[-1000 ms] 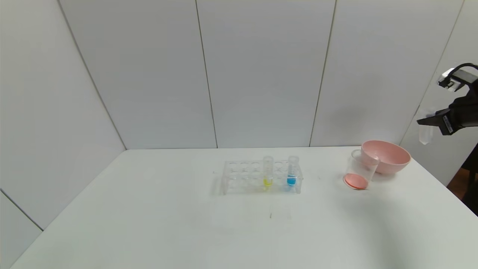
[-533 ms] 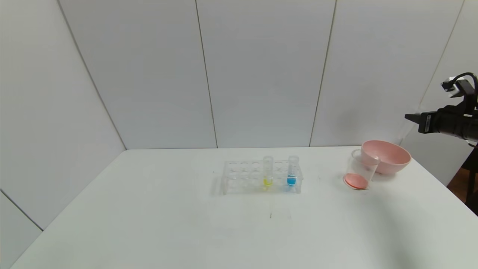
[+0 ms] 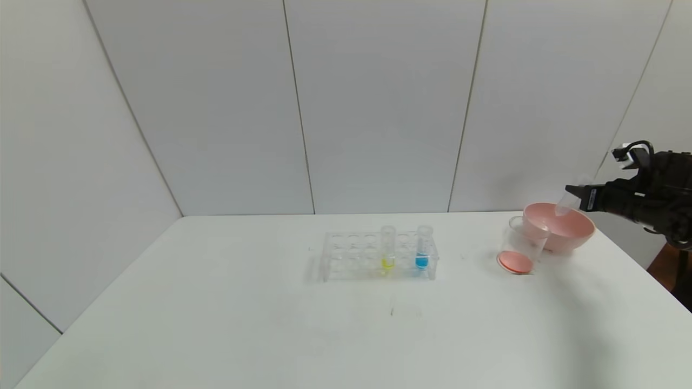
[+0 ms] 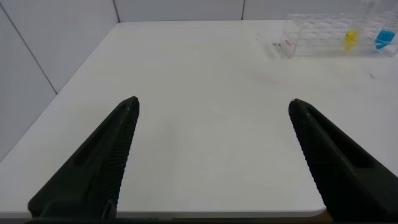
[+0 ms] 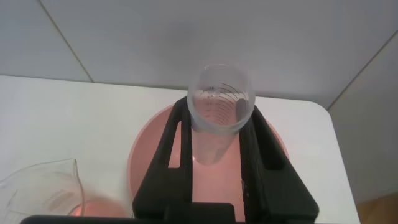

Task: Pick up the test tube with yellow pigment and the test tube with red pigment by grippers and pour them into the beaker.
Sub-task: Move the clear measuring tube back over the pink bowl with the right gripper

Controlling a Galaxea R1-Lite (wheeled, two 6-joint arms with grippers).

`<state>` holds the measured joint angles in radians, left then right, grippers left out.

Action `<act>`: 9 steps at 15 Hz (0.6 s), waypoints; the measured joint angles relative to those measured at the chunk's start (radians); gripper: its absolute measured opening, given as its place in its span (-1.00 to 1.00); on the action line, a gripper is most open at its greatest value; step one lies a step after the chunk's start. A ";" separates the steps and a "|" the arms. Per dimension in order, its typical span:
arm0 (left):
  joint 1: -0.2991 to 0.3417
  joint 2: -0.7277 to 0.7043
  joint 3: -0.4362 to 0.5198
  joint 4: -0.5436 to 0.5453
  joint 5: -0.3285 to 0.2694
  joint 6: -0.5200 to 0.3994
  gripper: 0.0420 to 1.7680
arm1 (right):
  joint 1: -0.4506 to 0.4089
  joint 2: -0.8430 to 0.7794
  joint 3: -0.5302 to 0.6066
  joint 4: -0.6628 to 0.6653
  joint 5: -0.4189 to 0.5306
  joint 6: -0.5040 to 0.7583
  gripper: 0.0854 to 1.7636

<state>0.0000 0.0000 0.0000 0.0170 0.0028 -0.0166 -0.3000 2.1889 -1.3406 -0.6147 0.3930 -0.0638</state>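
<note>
Held up in the air near the front edge of the white table (image 4: 205, 143), the left gripper (image 4: 211, 155) had its two black fingers (image 4: 93, 168) spread wide apart with nothing between them. It was well away from the clear rack (image 3: 378, 255), on the robot's left side of it.

That rack stood in the middle of the table. The test tube with yellow pigment (image 3: 387, 249) stood upright in one hole of the rack, with its yellow liquid at the bottom. Just to the right of it in the rack stood a blue tube (image 3: 423, 248), also upright.

To the right of the rack, and well apart from it, stood the beaker (image 3: 520, 247) with a little red-orange liquid at its bottom. A pink bowl (image 3: 562, 227) sat just behind the beaker and to its right, looking like it touched it.

Farther right of the rack, the right gripper (image 5: 216, 134) was up in the air over the pink bowl. Its fingers (image 5: 171, 149) were squeezed tight on a clear tube, the test tube with red pigment (image 5: 219, 115). The tube looked empty and was tilted, with its open mouth toward the wrist camera and its round end down toward the bowl. It was held above the bowl, not over the beaker
</note>
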 joint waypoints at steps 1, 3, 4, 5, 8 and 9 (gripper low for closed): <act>0.000 0.000 0.000 0.000 0.000 0.000 0.94 | -0.001 0.014 -0.001 -0.002 0.001 0.000 -0.50; 0.000 0.000 0.000 0.000 0.000 0.000 0.94 | 0.000 0.028 -0.003 -0.003 0.001 -0.001 -0.50; 0.000 0.000 0.000 0.000 0.000 0.000 0.94 | 0.000 0.033 -0.004 -0.003 0.001 -0.002 -0.50; 0.000 0.000 0.000 0.000 0.000 0.000 0.94 | 0.001 0.035 -0.005 -0.004 0.002 -0.004 -0.50; 0.000 0.000 0.000 0.000 0.000 0.000 0.94 | 0.002 0.038 -0.005 -0.004 0.008 -0.008 -0.50; 0.000 0.000 0.000 0.000 0.000 0.000 0.94 | 0.002 0.038 -0.002 -0.003 0.009 -0.008 -0.36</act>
<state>0.0000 0.0000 0.0000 0.0170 0.0028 -0.0166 -0.2977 2.2272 -1.3426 -0.6181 0.4021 -0.0715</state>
